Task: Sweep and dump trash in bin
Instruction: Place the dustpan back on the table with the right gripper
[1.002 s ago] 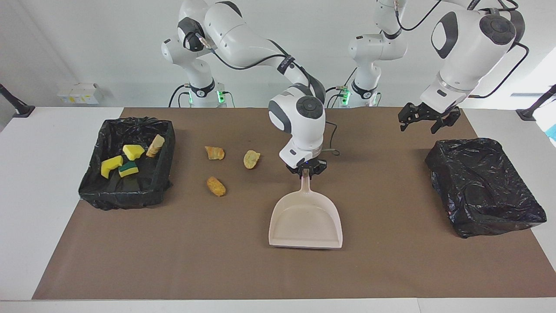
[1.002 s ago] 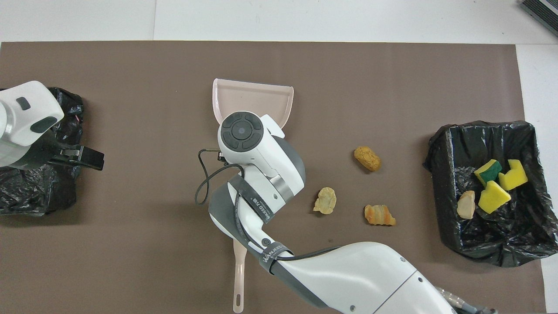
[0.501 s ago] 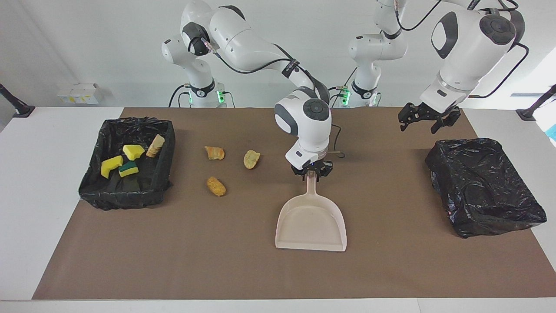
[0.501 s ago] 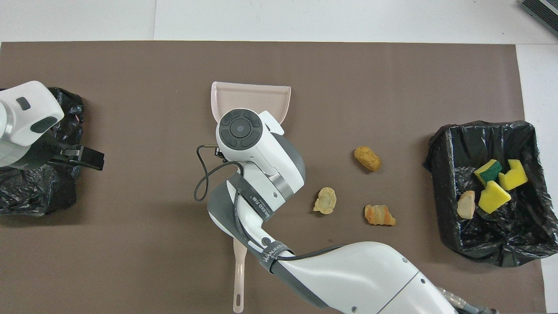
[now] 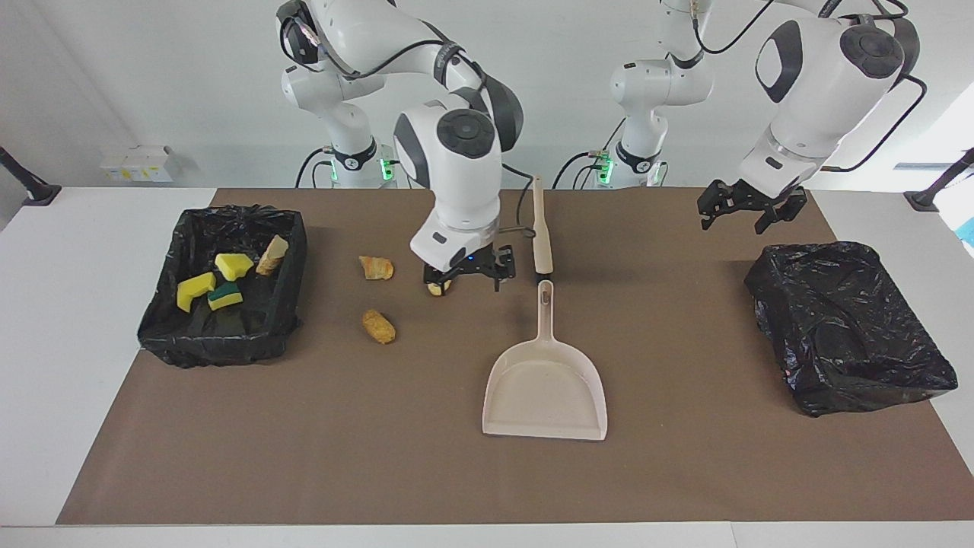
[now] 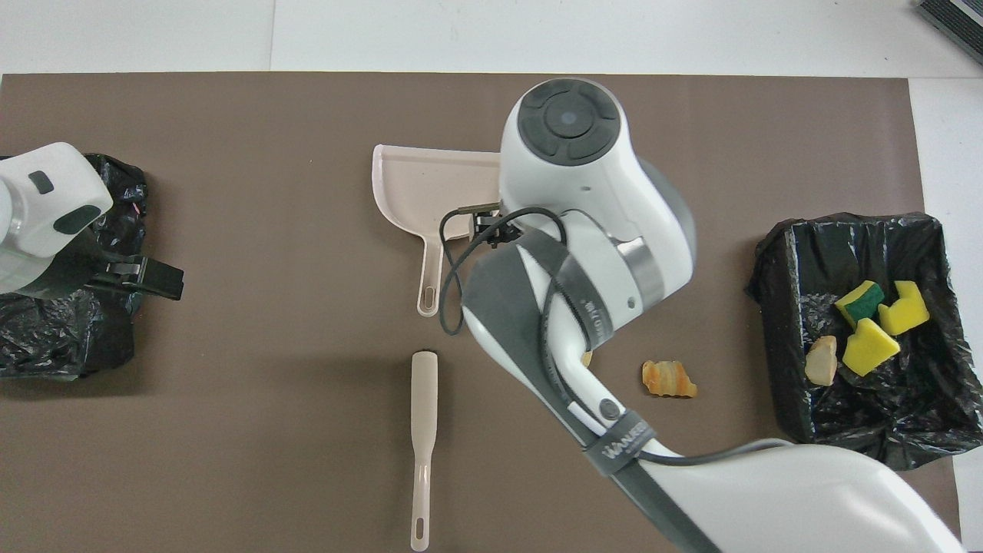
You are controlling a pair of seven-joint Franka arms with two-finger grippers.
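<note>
A: Clock is on the facing view. Where does it stand?

B: Right arm is up with its gripper (image 5: pixel 469 275) high over the mat (image 5: pixel 685 472), at 11 from the pan. Fingers are spread, holding nothing. Left arm waits, its gripper (image 5: pixel 749 213) in the air at 11 of the empty bin (image 5: pixel 845 327), fingers apart, also empty.

A: Full bin?

B: At 9 on the mat (image 5: pixel 228 339). Four scraps are inside: two yellow sponge bits, one green-topped, one tan piece.

A: Tools?

B: Pan (image 5: pixel 544 388) lies flat near the centre with nobody holding it, mouth to 6, handle to 12. Brush (image 5: pixel 541 228) lies on the mat at 12 of it, tip just beside the handle end.

A: Trash left?

B: Three tan scraps are on the mat, 10 to 11 of the pan. One (image 5: pixel 376 267), one (image 5: pixel 378 326), and a third (image 5: pixel 437 288) half hidden behind the right gripper.

A: Risks?

B: The pan mouth faces away from the scraps, so sweeping now misses it. The gripper is well in front of that third scrap, and moving low across it could shove or pin it. Brush and handle sit close, so grabbing one may knock the other. The scraps are rounded and may roll past the pan lip. The floppy liner could snag the pan on a dump.
</note>
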